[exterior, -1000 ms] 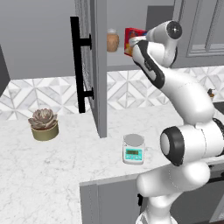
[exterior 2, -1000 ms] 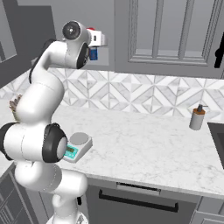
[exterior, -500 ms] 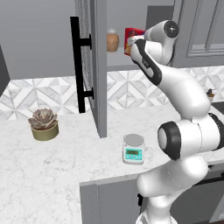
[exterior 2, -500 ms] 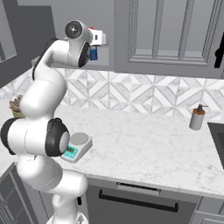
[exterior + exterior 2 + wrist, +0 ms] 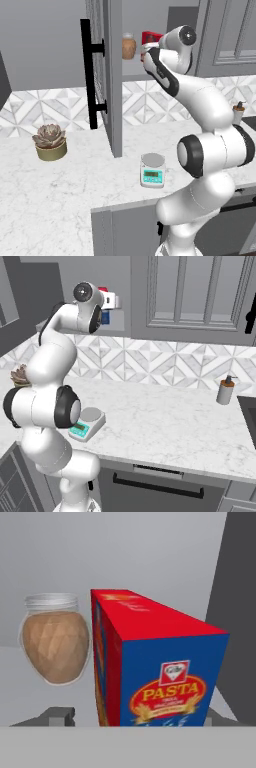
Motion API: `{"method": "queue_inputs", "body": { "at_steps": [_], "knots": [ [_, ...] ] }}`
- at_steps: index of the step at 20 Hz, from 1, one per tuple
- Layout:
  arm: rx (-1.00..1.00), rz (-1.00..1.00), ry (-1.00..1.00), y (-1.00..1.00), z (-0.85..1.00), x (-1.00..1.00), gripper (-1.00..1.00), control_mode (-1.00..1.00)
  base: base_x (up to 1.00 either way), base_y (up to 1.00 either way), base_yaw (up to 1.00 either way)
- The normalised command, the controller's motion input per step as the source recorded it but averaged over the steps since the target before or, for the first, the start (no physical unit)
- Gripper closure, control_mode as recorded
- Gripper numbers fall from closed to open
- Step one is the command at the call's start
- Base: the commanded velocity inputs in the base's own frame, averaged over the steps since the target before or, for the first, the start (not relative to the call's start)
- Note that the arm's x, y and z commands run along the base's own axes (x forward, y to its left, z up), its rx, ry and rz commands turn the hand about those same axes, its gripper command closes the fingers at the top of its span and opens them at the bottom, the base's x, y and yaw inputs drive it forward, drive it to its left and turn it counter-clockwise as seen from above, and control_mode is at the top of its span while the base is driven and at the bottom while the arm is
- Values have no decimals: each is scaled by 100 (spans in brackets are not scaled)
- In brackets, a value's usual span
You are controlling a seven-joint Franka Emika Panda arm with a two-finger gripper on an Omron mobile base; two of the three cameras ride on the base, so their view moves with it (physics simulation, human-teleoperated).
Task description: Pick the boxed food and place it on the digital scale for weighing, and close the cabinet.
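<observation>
While the white arm reaches up into the open grey wall cabinet (image 5: pixel 112 75), its two-finger gripper (image 5: pixel 135 716) sits about halfway up the upright red-and-blue cardboard pasta box (image 5: pixel 155 662) — one dark fingertip (image 5: pixel 59 715) shows left of the box with a gap between, the other is barely visible at its right edge, so whether the jaws press on the box I cannot tell. The box stands on the cabinet shelf, just beside a brown glass jar with a pale lid (image 5: pixel 55 643), the two close but apart. The glass-paned door with its long black bar handle (image 5: pixel 90 75) stands swung wide over the white marble counter (image 5: pixel 60 200). Down on that counter rests the small white-grey digital scale (image 5: pixel 152 170) with its round silver plate bare — well apart from a potted succulent (image 5: pixel 50 142) at the left. A soap dispenser (image 5: pixel 225 390) stands near the backsplash.
</observation>
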Motion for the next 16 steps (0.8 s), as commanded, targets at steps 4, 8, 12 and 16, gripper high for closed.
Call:
{"method": "queue_inputs", "body": {
  "at_steps": [4, 8, 12, 16],
  "knots": [
    [0, 0, 0, 0, 0, 4, 100, -100, 0, 0, 0],
    [0, 0, -6, 0, 0, -10, 100, -100, 0, 0, 0],
    [0, 0, -39, 4, 0, -68, 100, -100, 0, 0, 0],
    [0, -4, -41, -8, 2, -100, 100, -100, 0, 0, 0]
  ]
}}
